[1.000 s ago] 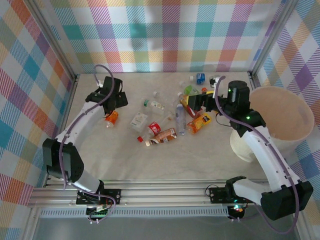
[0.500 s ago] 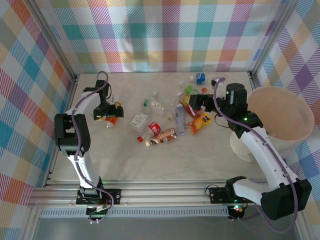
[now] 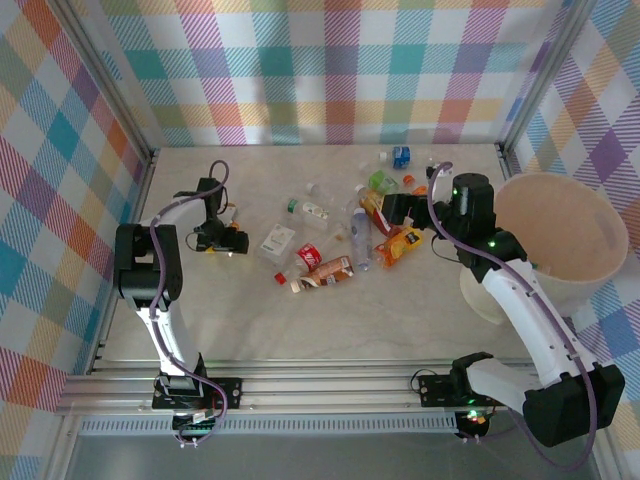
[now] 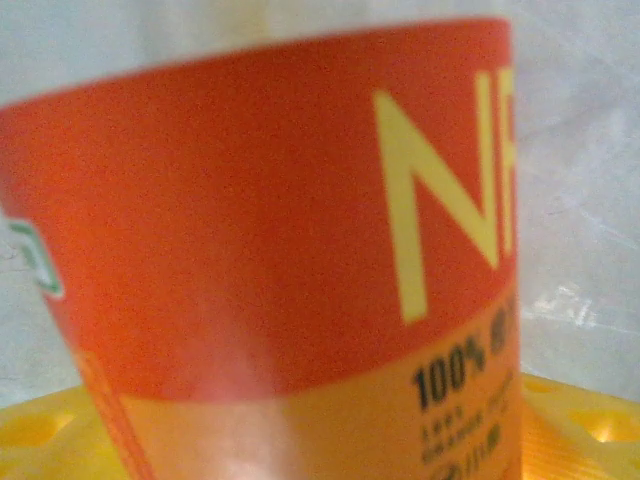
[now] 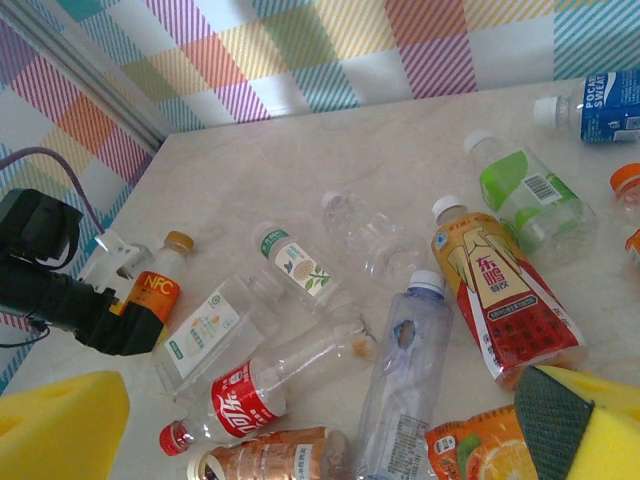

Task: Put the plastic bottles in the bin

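Plaid walls (image 3: 330, 70) in pastel pink, teal, yellow and purple closed in the far, left and right sides, joined at the corners by slanting aluminium posts (image 3: 105, 80). The table (image 3: 330, 310) was pale cream with faint marbling, evenly lit, and aluminium rails (image 3: 330, 385) ran along its near edge, left to right.

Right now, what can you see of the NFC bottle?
The NFC bottle is small, clear plastic, with a brownish-orange cap and a red-orange label with yellow letters; a paler band below reads 100% in black. It is at the left side of the table, apart from the other bottles. The left gripper straddles its lower end, yellow pads either side; whether they squeeze it I cannot tell.
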{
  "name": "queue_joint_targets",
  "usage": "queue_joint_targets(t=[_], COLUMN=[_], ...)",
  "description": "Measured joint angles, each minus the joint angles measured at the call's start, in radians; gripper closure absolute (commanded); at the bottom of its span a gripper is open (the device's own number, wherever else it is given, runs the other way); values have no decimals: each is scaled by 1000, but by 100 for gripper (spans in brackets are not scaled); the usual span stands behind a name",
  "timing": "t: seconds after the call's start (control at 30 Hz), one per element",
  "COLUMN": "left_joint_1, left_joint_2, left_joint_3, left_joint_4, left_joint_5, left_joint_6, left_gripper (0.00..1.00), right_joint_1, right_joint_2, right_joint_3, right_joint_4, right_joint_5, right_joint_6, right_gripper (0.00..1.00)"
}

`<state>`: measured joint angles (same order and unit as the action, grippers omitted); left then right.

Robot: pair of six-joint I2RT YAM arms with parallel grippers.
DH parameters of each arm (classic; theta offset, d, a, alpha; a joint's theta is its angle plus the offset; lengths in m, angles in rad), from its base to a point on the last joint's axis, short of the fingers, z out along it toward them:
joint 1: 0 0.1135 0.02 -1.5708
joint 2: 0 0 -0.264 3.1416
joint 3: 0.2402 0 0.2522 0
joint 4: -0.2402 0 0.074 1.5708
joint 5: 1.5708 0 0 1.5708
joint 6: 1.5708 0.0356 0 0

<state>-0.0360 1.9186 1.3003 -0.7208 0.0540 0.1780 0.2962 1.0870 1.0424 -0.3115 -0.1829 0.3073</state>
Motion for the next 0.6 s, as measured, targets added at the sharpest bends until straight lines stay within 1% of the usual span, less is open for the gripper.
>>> queue_joint_targets(t=[0.1,0.2,0.27,0.43,0.53,0.6], left_joint_1=[-2,-2,-2,-4,-25,-69], left_joint_2=[0,-5,-13,-76,-192,-293], left_joint_3=[-22,-40,-51,-103,-139,-146], left_joint_4=[54,86,99,144,149,161], left_joint_5=[-10,-32,-44,-24,-10,-6], left_joint_6=[-15,-40,-53,-66,-89,-108], left_gripper=[31,43,49,53,53,54], right_joint_1=[0,0,0,0,0,0], right_joint_2=[0,0,0,0,0,0], right_joint_3=[0,0,-1,-9,-28,-35], right_joint_4=[0,0,0,8,16,20], right_joint_5=[0,0,0,3,18,19], right_joint_6=[0,3,3,7,32,55], right_gripper=[0,0,0,0,0,0])
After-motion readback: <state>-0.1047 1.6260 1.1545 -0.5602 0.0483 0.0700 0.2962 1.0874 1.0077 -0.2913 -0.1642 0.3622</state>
